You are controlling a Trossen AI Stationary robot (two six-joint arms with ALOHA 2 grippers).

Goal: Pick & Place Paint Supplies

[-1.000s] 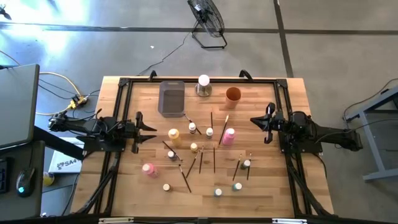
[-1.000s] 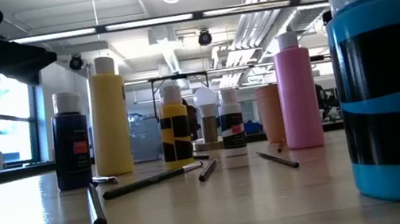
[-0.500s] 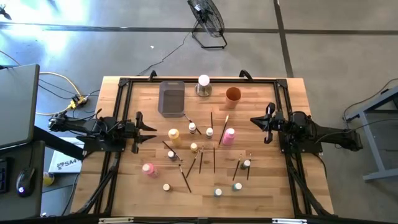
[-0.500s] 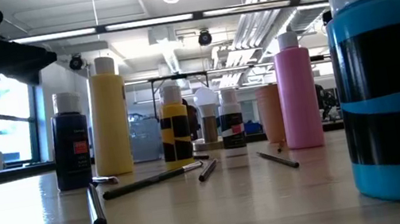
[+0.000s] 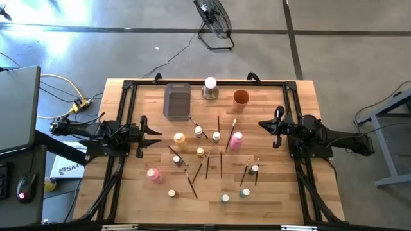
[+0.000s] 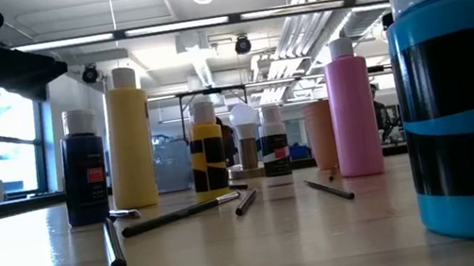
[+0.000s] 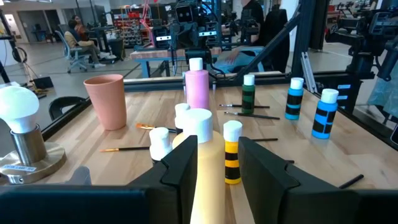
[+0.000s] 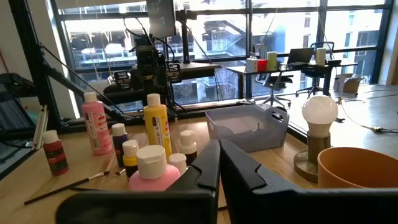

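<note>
Paint bottles stand upright on their bases mid-table: a yellow one [image 5: 180,138], a pink one [image 5: 236,139], another pink one [image 5: 153,174] and several tiny white-capped ones such as [image 5: 216,136]. Several thin dark brushes such as [image 5: 221,163] lie flat among them. My left gripper [image 5: 157,136] hovers level at the table's left side, open. It points at the yellow bottle [image 7: 208,174], which shows beyond the gap between its fingers, and touches nothing. My right gripper [image 5: 261,124] hovers level at the right side, shut and empty, with the pink bottle [image 8: 149,171] ahead of it.
A grey tray [image 5: 177,101], a white ball on a metal base [image 5: 210,87] and an orange cup [image 5: 241,97] stand along the far edge. Black frame rails [image 5: 128,86] border the table. Bare wood lies along the near edge [image 5: 205,215].
</note>
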